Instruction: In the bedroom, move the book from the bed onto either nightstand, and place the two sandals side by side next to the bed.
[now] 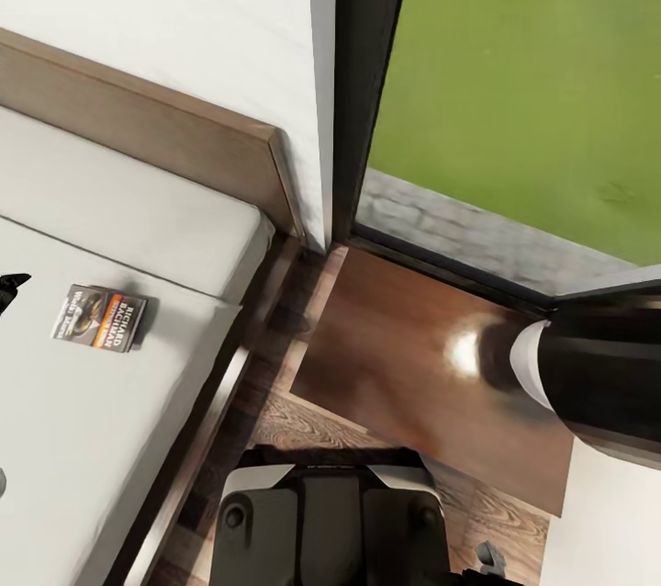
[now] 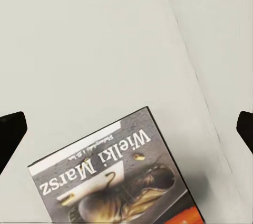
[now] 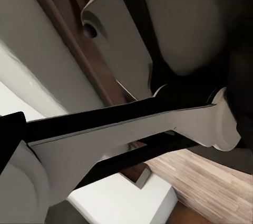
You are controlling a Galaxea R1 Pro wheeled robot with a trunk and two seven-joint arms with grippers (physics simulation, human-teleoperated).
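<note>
We count one book [image 1: 99, 318], flat on the bed [image 1: 83, 421] near its edge, and one nightstand [image 1: 404, 375] by the window [image 1: 514, 81]. Our left gripper [image 2: 126, 129] hangs over the book, jaws wide apart; its wrist camera reads the title. Right gripper's jaws: we cannot tell.

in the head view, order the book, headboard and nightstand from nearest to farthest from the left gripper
1. Book: on the mattress, just beside the left gripper.
2. Headboard: behind the mattress, by the wall.
3. Nightstand: across the bed's edge, under the window.
</note>
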